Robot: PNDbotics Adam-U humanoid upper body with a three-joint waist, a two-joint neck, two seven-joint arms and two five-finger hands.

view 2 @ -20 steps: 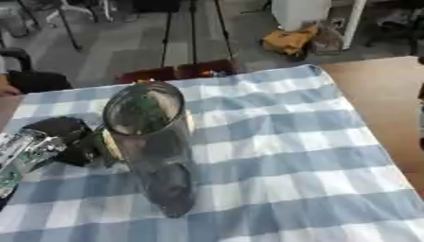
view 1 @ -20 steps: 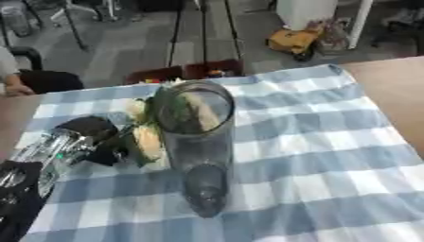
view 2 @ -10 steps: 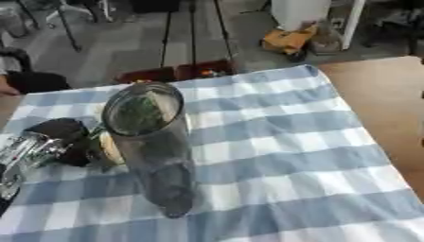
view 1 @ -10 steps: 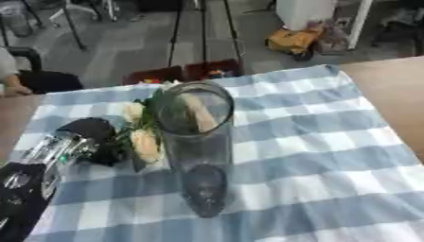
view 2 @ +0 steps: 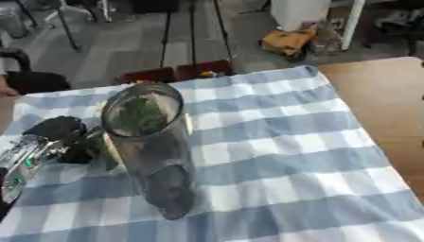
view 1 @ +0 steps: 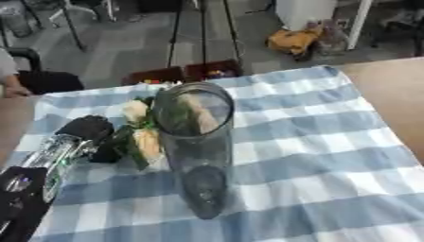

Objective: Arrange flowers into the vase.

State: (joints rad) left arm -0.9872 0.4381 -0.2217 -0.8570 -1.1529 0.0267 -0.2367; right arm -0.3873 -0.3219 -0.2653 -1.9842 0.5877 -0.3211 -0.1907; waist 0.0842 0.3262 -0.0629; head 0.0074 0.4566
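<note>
Your left hand (view 1: 87, 130) enters from the lower left of both views, on a silver-jointed forearm (view 1: 51, 158). The hand shows as a black mass at the base of the flower bunch (view 1: 141, 130). Its fingers appear closed around the stems, though the blur leaves the finger positions unclear. Your right hand does not show in either view.

The flower bunch sits just left of the vase (view 1: 197, 146) in the left eye view. It shows two pale cream blooms with dark green leaves below them. The bunch is outside the vase, close against its left wall. In the right eye view the vase covers most of the bunch, and green foliage is visible through the glass.

The vase is a tall, clear glass cylinder. It stands upright near the centre of the blue-and-white checked tablecloth (view 1: 306, 137). Its open mouth faces the camera. No stem is inside it yet.

The bare wooden table (view 2: 377, 94) shows past the right edge of the tablecloth. Beyond the table's far edge, a dark red crate (view 1: 178, 74) rests on the grey floor.
</note>
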